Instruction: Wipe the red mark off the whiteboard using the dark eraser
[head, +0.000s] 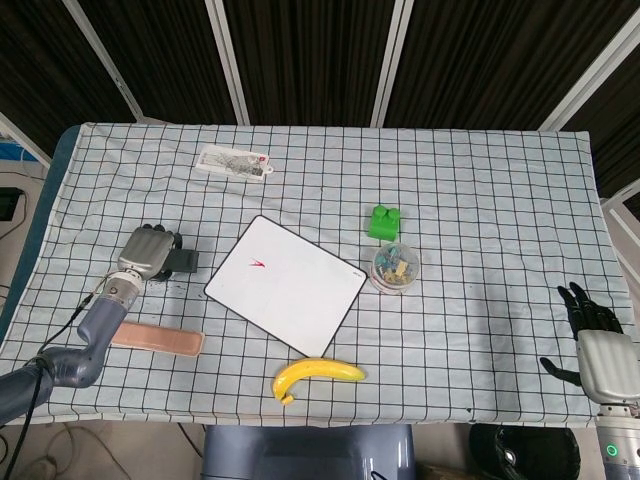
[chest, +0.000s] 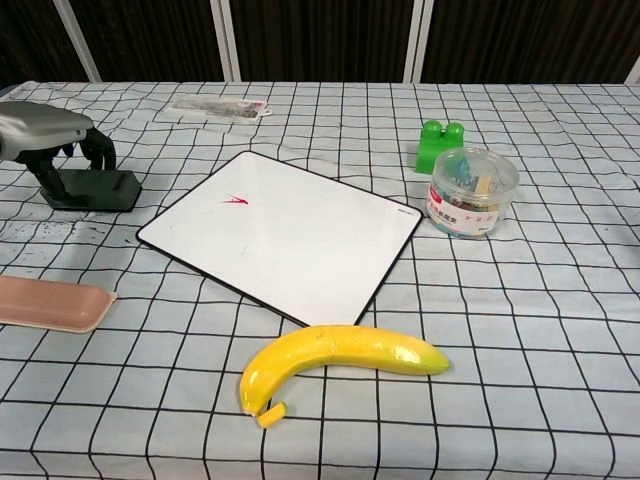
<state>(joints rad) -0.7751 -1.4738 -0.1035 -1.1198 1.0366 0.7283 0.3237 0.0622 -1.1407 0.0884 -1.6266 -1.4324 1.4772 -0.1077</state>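
Chest view | left robot hand (chest: 45, 135) curled over dark eraser (chest: 100, 189), touching

Dark eraser (chest: 97, 189) lies left of red-marked whiteboard (chest: 285, 235).

The head view looks steeply down from high above, taking in the whole table (head: 480, 180). The chest view sits low and close, facing across it. Both share the whiteboard (head: 287, 283) (chest: 285, 232).
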